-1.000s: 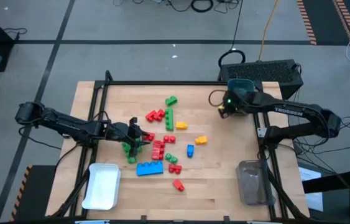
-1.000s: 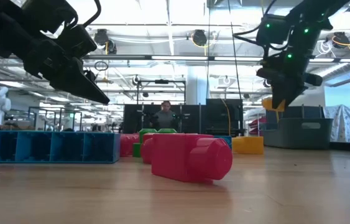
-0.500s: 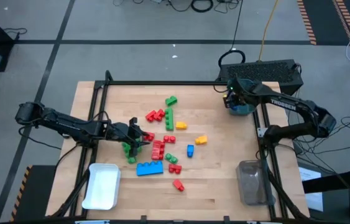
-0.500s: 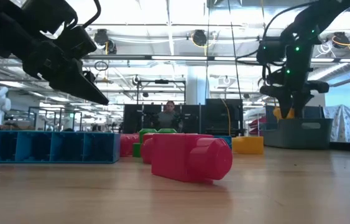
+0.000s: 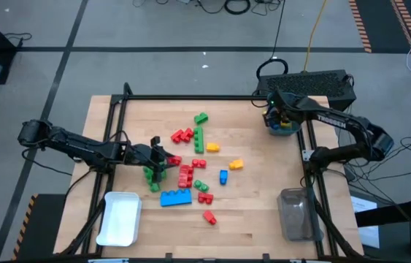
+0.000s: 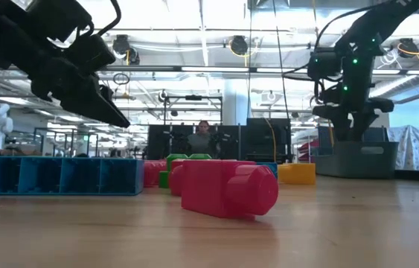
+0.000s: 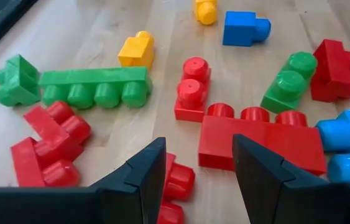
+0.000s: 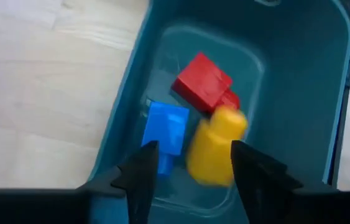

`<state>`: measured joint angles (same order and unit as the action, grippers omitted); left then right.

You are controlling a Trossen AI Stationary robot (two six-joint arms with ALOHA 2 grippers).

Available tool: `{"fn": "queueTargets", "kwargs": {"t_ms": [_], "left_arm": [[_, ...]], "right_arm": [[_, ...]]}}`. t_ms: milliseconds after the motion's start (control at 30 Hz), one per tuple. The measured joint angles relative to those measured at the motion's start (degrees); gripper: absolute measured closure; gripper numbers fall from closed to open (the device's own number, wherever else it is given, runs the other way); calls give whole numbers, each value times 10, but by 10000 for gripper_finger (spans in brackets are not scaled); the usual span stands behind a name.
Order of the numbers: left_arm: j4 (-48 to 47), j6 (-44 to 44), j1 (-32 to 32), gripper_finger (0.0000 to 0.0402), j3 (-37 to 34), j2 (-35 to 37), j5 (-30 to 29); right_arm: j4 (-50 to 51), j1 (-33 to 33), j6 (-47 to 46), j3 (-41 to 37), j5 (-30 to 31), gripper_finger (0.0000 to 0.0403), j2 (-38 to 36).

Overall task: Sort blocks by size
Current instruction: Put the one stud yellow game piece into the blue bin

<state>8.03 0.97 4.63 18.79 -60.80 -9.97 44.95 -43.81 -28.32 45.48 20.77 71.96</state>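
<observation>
Several red, green, blue and yellow blocks lie scattered mid-table, among them a green bar (image 5: 199, 137) and a long blue block (image 5: 176, 198). My left gripper (image 5: 160, 157) is open and hovers over the left side of the pile; in its wrist view its gripper (image 7: 196, 162) stands above a long red block (image 7: 258, 140) and a small red block (image 7: 178, 180). My right gripper (image 5: 278, 117) is open above the teal bin (image 5: 290, 128) at the far right. In that bin (image 8: 131, 99) are a red block (image 8: 202, 81), a blue block (image 8: 165, 127) and a blurred yellow block (image 8: 215, 146).
A white bin (image 5: 120, 218) stands at the near left and a clear bin (image 5: 296, 214) at the near right. A dark box (image 5: 315, 84) sits behind the teal bin. A person (image 6: 203, 138) shows far behind the table in the low view.
My right gripper has moved toward the table's right edge and down over the teal bin with a yellow block. The block no longer shows under the gripper in the low view and is now inside the bin. My left gripper has kept still.
</observation>
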Motion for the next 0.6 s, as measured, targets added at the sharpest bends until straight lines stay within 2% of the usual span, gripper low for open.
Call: {"fn": "queueTargets", "kwargs": {"t_ms": [167, 333, 600], "left_arm": [[1, -36, 0, 235, 0, 0, -26], [13, -69, -1, 235, 0, 0, -41], [44, -73, -1, 235, 0, 0, -40]], "right_arm": [[-1, 39, 34, 18, -21, 212, -30], [-24, 107, 62, 39, -55, 213, -56], [-84, 218, 122, 39, -114, 214, -47]]}}
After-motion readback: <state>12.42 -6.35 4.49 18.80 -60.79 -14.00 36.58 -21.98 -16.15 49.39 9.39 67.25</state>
